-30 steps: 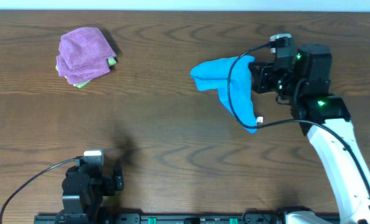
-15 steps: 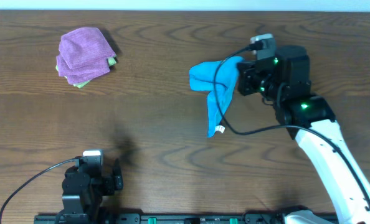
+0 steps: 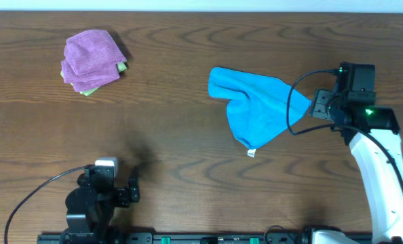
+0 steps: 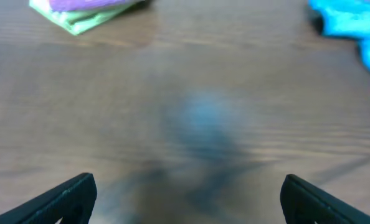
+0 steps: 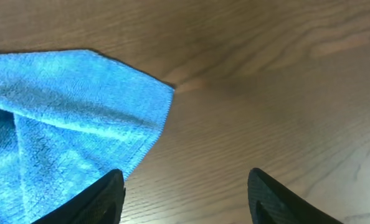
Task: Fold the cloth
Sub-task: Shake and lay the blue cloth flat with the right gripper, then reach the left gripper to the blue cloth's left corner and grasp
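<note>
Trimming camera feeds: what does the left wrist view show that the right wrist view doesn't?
Left wrist only: the purple cloth on the light-green cloth, top left, and the left gripper, open and empty. Right wrist only: a corner of the cloth lying flat, and the right gripper, open, bare table between its fingers. Both: part of the cloth and the wooden table.

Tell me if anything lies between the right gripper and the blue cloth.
Nothing visible does. The open right gripper hangs right by a corner of the cloth, with only bare table between them.
</note>
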